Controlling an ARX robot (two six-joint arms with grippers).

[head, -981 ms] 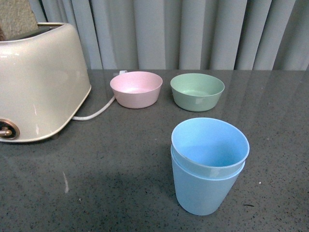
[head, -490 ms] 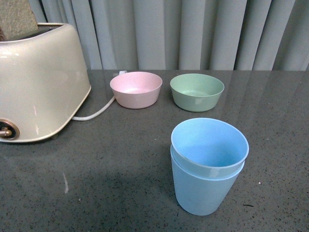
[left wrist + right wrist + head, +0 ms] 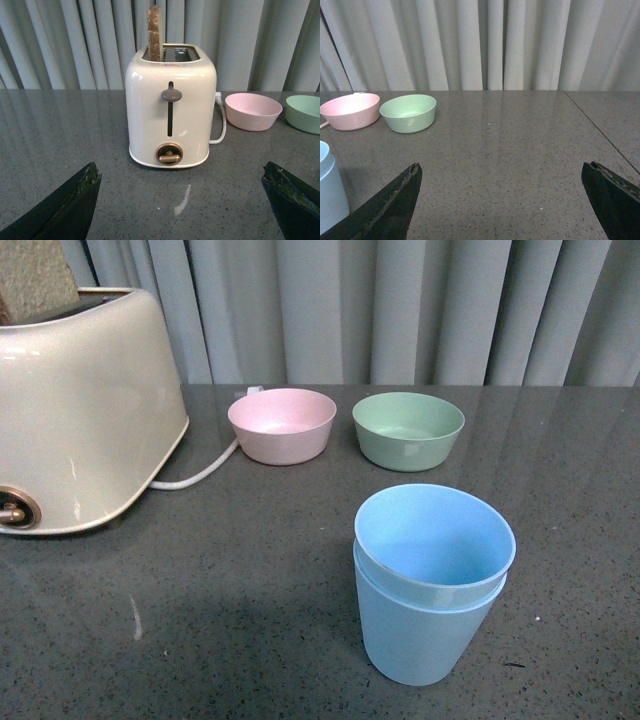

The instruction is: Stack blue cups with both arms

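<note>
Two grippers you run both spread wide, holding nothing: left gripper (image 3: 182, 200) faces toaster (image 3: 171, 107), right gripper (image 3: 502, 200) faces bare table (image 3: 520, 150). Neither arm visible in front view. Nothing shifted since half-second ago; scene identical. Blue cups (image 3: 432, 585) already nested, upright, light-blue matte, inner rim slightly tilted, at 5 o'clock on table. Pink bowl (image 3: 282, 425) and green bowl (image 3: 408, 430) at 12 o'clock behind them, close together.
</note>
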